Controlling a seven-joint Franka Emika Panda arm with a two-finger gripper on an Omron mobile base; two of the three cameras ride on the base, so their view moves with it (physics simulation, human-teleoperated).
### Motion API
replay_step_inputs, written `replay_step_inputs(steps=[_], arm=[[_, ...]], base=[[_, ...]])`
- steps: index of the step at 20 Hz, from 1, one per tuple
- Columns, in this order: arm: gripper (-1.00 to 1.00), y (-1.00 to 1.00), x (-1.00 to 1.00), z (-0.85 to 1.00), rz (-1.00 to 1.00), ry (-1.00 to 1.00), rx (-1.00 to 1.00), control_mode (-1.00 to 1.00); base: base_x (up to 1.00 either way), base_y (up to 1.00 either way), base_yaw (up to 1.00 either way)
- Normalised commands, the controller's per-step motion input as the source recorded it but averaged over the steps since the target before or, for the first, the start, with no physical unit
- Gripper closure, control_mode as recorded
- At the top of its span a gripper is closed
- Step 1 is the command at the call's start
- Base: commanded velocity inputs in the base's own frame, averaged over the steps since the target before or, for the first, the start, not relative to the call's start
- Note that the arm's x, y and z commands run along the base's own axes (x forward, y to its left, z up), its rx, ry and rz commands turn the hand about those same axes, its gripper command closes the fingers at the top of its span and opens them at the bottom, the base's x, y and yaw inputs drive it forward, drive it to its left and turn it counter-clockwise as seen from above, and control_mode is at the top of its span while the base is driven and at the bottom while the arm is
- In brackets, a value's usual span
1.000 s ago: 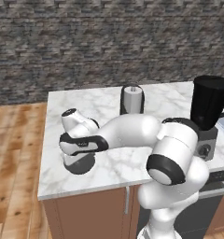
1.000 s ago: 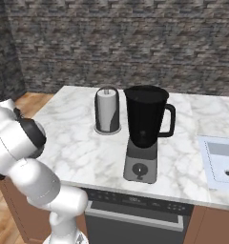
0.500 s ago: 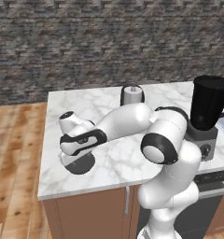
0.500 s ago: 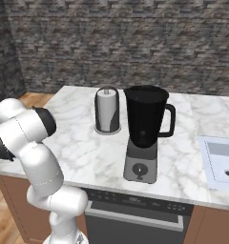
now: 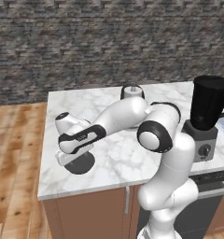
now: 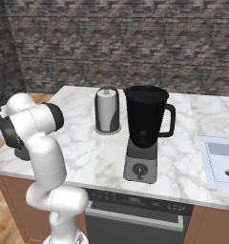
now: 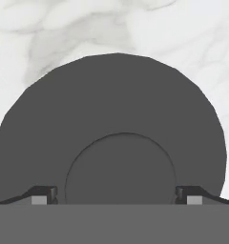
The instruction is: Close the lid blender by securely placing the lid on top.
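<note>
We hover our fingers (image 7: 116, 193), spread wide and empty, over the lid (image 7: 111, 124) lying flat on the desk (image 5: 123, 154), far from the blender (image 6: 145, 131); stiff and light, it looks best pinched across its raised centre

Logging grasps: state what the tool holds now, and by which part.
Nothing yet, it seems. The tool is open just above the lid, fingertips straddling its raised centre; contact cannot be told.
</note>
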Motion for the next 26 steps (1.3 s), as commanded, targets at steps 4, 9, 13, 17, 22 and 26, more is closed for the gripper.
replay_step_inputs(steps=[4,9,13,17,22,26], arm=[[-1.0,-0.03,0.08,-0.31,0.0,0.0,0.0,-1.0],[-1.0,-0.3,0.0,-0.49,0.0,0.0,0.0,-1.0],[-1.0,-0.2,0.0,-0.53,0.0,0.0,0.0,-1.0],[1.0,0.0,0.0,-0.61,0.0,0.0,0.0,-1.0],[1.0,-0.04,-0.03,-0.3,0.0,-0.01,0.01,-1.0],[1.0,-0.2,-0.08,0.0,0.0,0.0,0.02,-1.0]], base=[[0.0,0.0,0.0],[0.0,0.0,0.0],[0.0,0.0,0.0],[0.0,0.0,0.0],[0.0,0.0,0.0],[0.0,0.0,0.0]])
